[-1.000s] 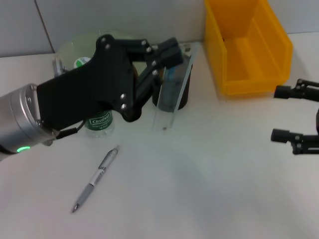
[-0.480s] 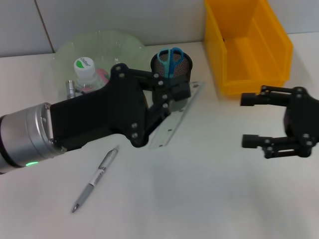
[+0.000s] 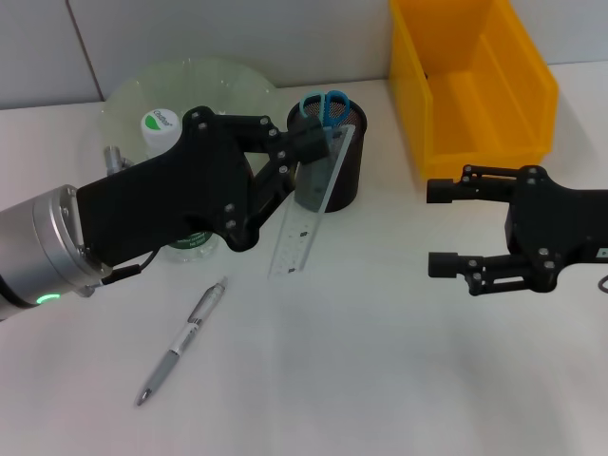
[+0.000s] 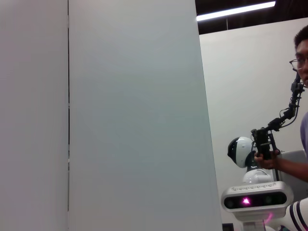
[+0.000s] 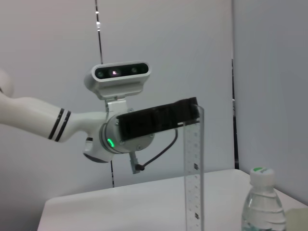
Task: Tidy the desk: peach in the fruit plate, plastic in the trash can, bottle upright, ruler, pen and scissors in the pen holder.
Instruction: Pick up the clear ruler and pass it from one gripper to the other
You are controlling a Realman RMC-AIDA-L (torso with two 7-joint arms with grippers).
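Your left gripper (image 3: 318, 152) has its jaws closed on the top of the clear ruler (image 3: 306, 211), upright just in front of the pen holder (image 3: 334, 163), its foot low beside the holder's wall, while your right gripper (image 3: 437, 228) moves in to the left with jaws wide and empty.

head overhead; wrist views level, sideways

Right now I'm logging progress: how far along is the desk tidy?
Done: scissors in the pen holder, bottle upright. In hand: the left gripper holds the clear ruler beside the holder. Left: the pen lies on the desk. Right gripper is open, moving left.
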